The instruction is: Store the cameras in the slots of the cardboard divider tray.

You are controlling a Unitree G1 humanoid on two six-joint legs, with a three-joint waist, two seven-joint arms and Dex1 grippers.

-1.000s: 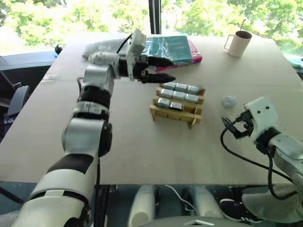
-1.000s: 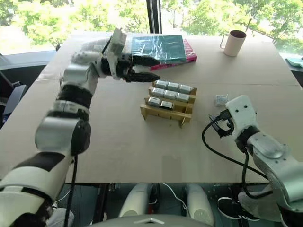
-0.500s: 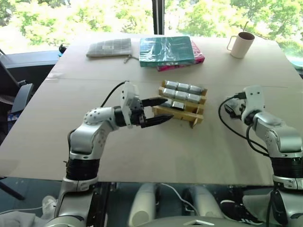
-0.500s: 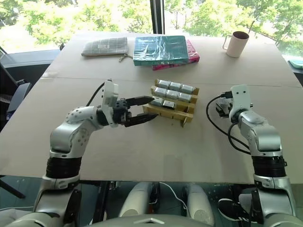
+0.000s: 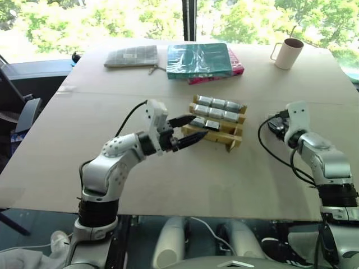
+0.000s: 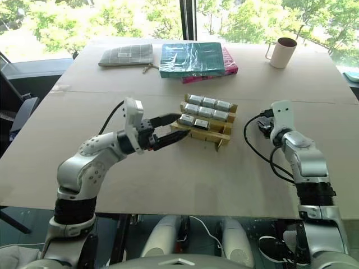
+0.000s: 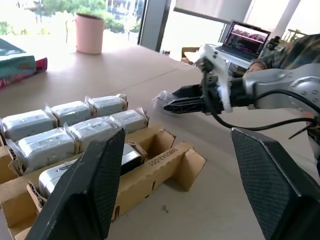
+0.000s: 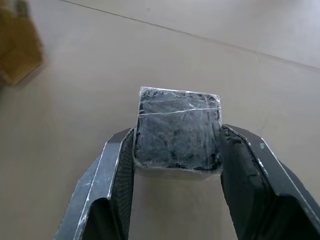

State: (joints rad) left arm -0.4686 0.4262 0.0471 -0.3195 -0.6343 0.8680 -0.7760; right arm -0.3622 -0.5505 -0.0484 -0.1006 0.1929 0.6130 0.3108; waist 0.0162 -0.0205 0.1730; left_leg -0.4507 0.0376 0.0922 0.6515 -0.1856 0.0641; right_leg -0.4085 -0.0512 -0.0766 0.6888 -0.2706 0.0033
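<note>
The robot's right gripper, whose two black fingers stood apart a second ago just short of the loose camera, has now shut on it: a small boxy block with a black square face, wrapped in clear shiny film, sits pinched between the two pads, touching both. By this reading the pick is made, and what remains for this piece is the carry to the low tan cardboard divider tray and the drop into a free slot.

The held camera lies on the pale beige table, towards its right edge and well apart from the tray. The tray stands near the middle of the table, with its far rows already filled by silvery film-wrapped cameras and two more in the nearer row; slots along its near side look empty.

Since a second ago the left gripper has come down from over the far side of the tray and now hangs at the tray's left end, its fingers parted and holding nothing.
</note>
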